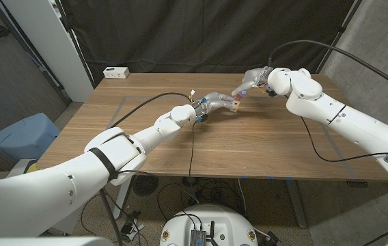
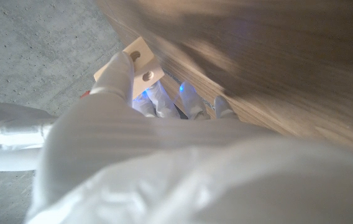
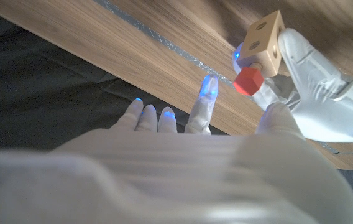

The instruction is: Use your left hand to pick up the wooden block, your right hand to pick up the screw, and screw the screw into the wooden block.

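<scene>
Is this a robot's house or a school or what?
Probably a robot test lab. A black curtain hangs behind the wooden table, the floor is bare concrete, and loose cables trail under the table.

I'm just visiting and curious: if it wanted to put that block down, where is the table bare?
The near half of the table, between the arms, is bare wood, crossed only by a cable. The far left is open up to the white box. It is crowded mid-table, where the left hand holds the block against the right hand.
</scene>
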Tool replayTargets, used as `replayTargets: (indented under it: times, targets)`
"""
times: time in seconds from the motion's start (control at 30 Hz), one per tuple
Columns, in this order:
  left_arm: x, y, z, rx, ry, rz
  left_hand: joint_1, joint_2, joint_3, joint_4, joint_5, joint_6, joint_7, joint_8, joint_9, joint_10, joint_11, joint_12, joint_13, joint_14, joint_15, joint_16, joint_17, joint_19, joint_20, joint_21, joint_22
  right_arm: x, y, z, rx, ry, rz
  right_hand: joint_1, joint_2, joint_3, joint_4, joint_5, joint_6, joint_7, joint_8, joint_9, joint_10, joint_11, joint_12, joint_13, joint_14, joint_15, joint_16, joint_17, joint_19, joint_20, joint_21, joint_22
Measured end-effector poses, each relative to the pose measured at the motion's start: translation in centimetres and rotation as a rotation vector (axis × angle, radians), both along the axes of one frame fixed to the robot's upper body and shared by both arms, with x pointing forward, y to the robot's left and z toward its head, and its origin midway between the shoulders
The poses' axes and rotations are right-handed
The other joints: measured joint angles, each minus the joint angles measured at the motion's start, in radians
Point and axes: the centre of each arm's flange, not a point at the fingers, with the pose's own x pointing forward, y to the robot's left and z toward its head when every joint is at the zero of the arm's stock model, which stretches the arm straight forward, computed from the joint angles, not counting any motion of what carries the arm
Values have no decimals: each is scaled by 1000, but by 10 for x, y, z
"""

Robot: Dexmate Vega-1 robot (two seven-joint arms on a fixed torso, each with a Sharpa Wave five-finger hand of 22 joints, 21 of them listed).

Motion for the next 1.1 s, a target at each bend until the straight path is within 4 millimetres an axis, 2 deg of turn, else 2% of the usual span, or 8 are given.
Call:
replayTargets:
  times: [0.13, 0.33, 0.4, 0.7, 0.93, 1.1]
  targets:
    - [0, 0, 0, 1, 1, 0, 0, 0, 0, 0, 0, 0, 0, 0, -1, 0, 0, 0, 0, 0, 0, 0, 0, 0, 0, 0, 0, -2, -1, 2, 2, 23, 17, 20, 20, 18, -18, -4, -77, 17, -39, -13, -47, 13, 0, 2, -39, 4, -5, -2, -23, 6, 0, 0]
    - [-1, 0, -1, 2, 0, -1, 0, 0, 0, 0, 0, -2, -1, 0, -2, -1, 0, 0, 1, -4, 4, 0, 0, 0, 0, 0, 0, -6, -4, 6, 7, 62, 45, 52, 51, 51, -51, -4, -166, 27, -92, -29, -110, 26, 0, 5, -93, 7, -6, -2, -49, 11, 0, 0]
    - [-1, 0, -1, 3, -1, -2, 0, 0, 0, 0, 0, -2, -1, 0, -2, -2, 1, -1, 1, -4, 4, 0, 0, 0, 0, 0, 0, -7, -5, 7, 8, 76, 56, 66, 49, 58, -58, -4, -183, 27, -102, -33, -125, 28, 0, 5, -105, 9, -6, -2, -58, 9, 0, 0]
    - [-1, 0, -1, 4, -2, -2, 0, 0, 0, 0, 0, -3, -1, -1, -2, -2, 1, -1, 1, -4, 4, 0, 0, 0, 0, 0, 0, -9, -5, 9, 9, 121, 92, 125, 65, 88, -88, -4, -217, -5, -125, -43, -171, 24, 0, 4, -137, 6, -9, -2, -71, 11, 0, -2]
    - [-1, -1, -1, 4, -2, -1, 0, 0, 0, 0, -3, -6, -1, -1, -1, -4, 0, -3, 1, -4, 4, 0, 0, 0, 0, 0, 0, -10, -7, 11, 11, 138, 107, 181, 77, 117, -100, -4, -202, -51, -133, -50, -185, 10, 8, 4, -137, 6, -6, -2, -70, 10, 2, -2]
    - [0, -1, -2, 4, 1, 2, 0, 0, 0, 0, -3, -7, -2, -1, -1, -2, -2, -4, 1, -4, 4, 0, 0, 0, 0, 0, 0, -9, -8, 12, 12, 140, 111, 233, 69, 135, -104, 0, -177, -87, -133, -56, -185, -12, 16, 4, -132, 2, -1, -4, -54, 5, 5, -2]
